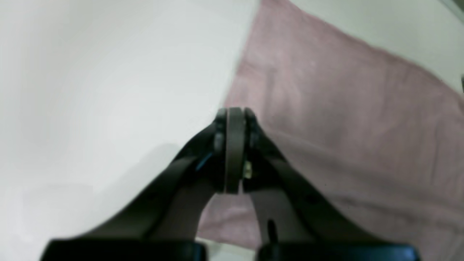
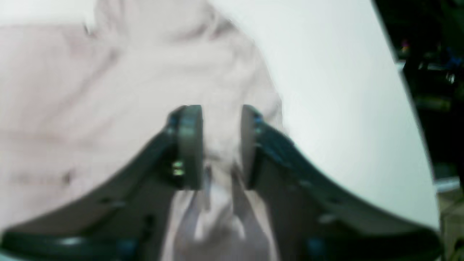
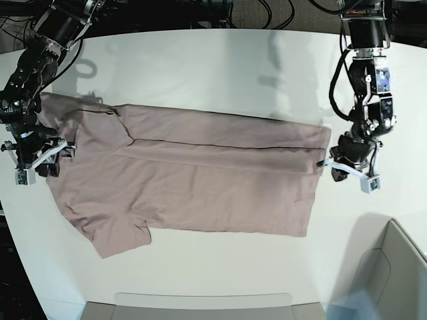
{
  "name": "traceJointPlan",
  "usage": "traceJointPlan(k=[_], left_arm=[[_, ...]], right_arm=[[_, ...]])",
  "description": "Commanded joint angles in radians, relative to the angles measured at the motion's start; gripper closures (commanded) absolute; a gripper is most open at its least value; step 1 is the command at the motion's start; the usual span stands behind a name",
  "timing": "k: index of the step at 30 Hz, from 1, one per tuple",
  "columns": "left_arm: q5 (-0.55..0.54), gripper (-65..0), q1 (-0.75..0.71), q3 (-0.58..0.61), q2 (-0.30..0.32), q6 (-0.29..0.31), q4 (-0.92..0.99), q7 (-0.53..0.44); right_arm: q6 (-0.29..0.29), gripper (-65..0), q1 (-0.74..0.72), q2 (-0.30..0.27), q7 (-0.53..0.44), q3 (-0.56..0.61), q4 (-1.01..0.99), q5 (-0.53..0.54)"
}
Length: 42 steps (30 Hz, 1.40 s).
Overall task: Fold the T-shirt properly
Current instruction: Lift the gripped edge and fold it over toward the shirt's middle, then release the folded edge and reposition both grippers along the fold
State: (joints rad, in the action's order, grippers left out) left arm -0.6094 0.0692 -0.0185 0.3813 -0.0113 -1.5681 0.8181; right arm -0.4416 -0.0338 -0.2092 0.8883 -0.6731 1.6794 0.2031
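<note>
So the T-shirt (image 3: pixel 193 180) is spread across my white desk (image 3: pixel 220 67), top long edge already folded over, one sleeve sticking out at the lower corner near my right side. My left pincer (image 1: pixel 235 119) is pinched fully together at the hem edge, pads pressed tight, but honestly I can't tell if there's any fabric caught in there. My right pincer (image 2: pixel 214 119) is parted with pink fabric bunched up between the pads (image 2: pixel 190 145), over at the collar end. Both wrist views are pretty blurry.
</note>
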Motion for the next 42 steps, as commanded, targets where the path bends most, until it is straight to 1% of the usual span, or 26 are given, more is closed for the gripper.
traceJointPlan(k=[1,3,5,7,10,13,16,21,23,26,28,33,38,42], left_arm=[[-0.008,0.0,0.019,0.036,0.005,0.007,-0.002,-0.012],[0.016,0.0,0.022,0.104,0.005,0.007,0.025,-0.012],[0.084,0.0,0.048,0.171,0.002,0.007,0.047,-0.027],[0.158,0.0,0.073,0.248,-0.014,0.007,0.076,-0.065],[0.276,0.0,0.082,0.323,-0.038,0.006,0.122,-0.102],[0.339,0.0,0.082,0.331,-0.077,0.006,0.143,-0.128],[0.365,0.0,0.082,0.332,-0.097,0.006,0.156,-0.131],[0.363,0.0,0.114,0.34,-0.101,0.009,0.291,-0.124],[0.36,0.0,0.108,0.34,-0.098,0.01,0.312,-0.121],[0.36,0.0,0.031,0.335,-0.091,0.01,0.306,-0.119],[0.362,0.0,-0.042,0.34,-0.055,0.01,0.278,-0.107],[0.363,0.0,-0.228,0.317,-0.002,0.01,0.202,-0.104],[0.363,0.0,-0.34,0.268,0.006,0.01,0.159,-0.095],[0.363,0.0,-0.431,0.211,0.006,0.01,0.156,-0.095]], right_arm=[[-0.001,-6.8,-0.015,-0.012,-0.018,0.0,0.006,0.009],[-0.001,0.0,-0.015,-0.012,-0.018,0.0,-0.038,0.009],[-0.004,0.0,-0.021,-0.017,-0.018,0.0,-0.103,0.006],[-0.006,0.0,-0.024,-0.019,-0.019,0.003,-0.161,0.005],[-0.006,0.0,-0.03,-0.032,-0.019,0.066,-0.229,0.003],[-0.006,0.0,-0.019,-0.04,-0.05,0.115,-0.275,0.002],[-0.004,0.0,-0.001,-0.039,-0.107,0.122,-0.307,0.0],[-0.004,0.0,0.019,-0.039,-0.108,0.122,-0.359,0.0],[-0.004,0.0,0.038,-0.039,-0.108,0.122,-0.353,0.0],[-0.006,0.0,0.076,-0.04,-0.108,0.122,-0.348,0.0],[-0.006,0.0,0.102,-0.046,-0.108,0.122,-0.347,0.002],[-0.006,0.0,0.182,-0.046,-0.107,0.128,-0.284,0.006],[-0.006,0.0,0.283,-0.051,-0.107,0.197,-0.189,0.008],[-0.006,0.0,0.36,-0.037,-0.107,0.207,-0.115,0.009]])
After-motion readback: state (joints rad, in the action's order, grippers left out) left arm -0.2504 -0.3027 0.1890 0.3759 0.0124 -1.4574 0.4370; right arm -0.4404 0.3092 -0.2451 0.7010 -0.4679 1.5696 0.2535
